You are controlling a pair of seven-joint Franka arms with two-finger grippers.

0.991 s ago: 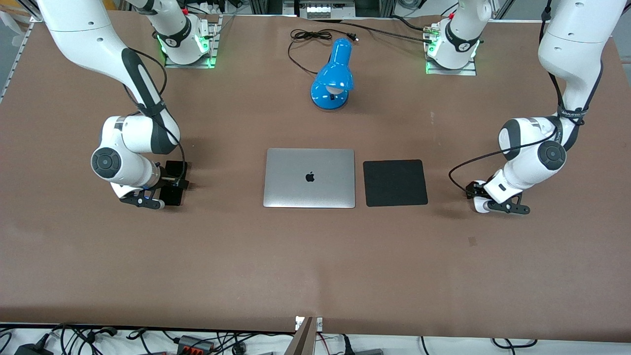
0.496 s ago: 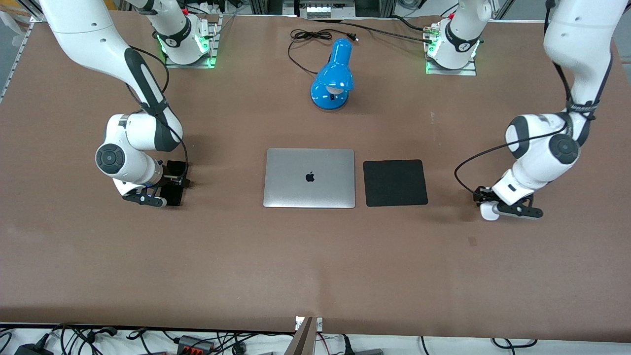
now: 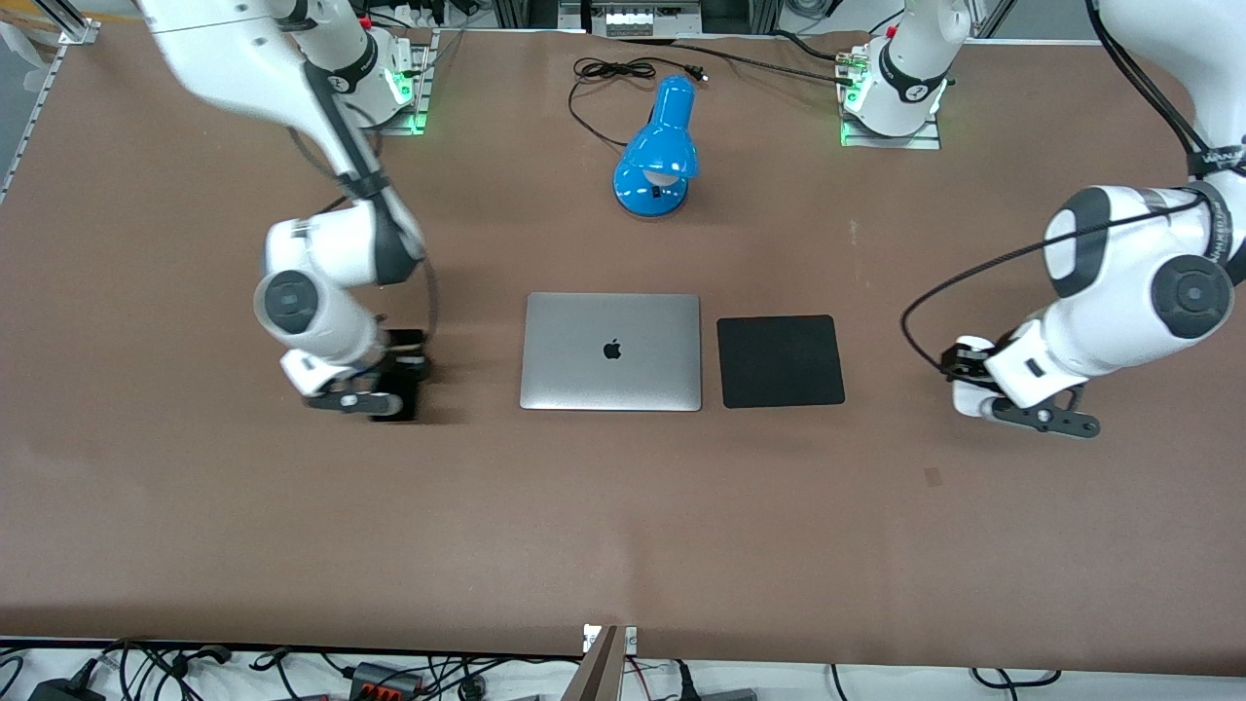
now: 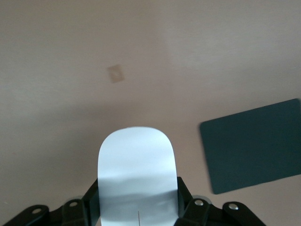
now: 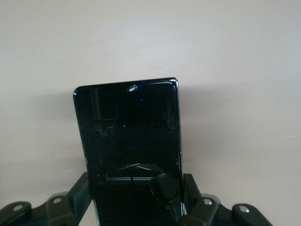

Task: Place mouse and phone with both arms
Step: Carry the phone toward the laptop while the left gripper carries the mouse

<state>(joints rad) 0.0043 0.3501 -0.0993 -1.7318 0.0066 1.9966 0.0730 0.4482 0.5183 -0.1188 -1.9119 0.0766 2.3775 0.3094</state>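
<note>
Front camera first: I have both arms carrying. My right tool [image 3: 362,387] hangs over the tabletop [image 3: 623,526] between the edge at the right arm's end and the closed laptop [image 3: 610,351], with the phone [image 3: 401,375] a dark slab under it. My left tool [image 3: 1012,404] hangs toward the edge at the left arm's end, well apart from the black mat [image 3: 781,360], with a sliver of the white mouse [image 3: 964,399] showing. A blue lamp [image 3: 658,151] stands near the edge where the bases sit.

Left wrist camera: the fingers are closed in on the mouse's [image 4: 136,172] sides; it looks lifted, and the mat's [image 4: 256,143] corner is in sight.

Right wrist camera: the tool is clamped on the phone's [image 5: 129,141] long edges, dark face toward the lens, bare tabletop around it.

My read: both pickups are done and neither item is set down. What remains is carrying each across and releasing; I'd guess the mouse belongs on the mat.
</note>
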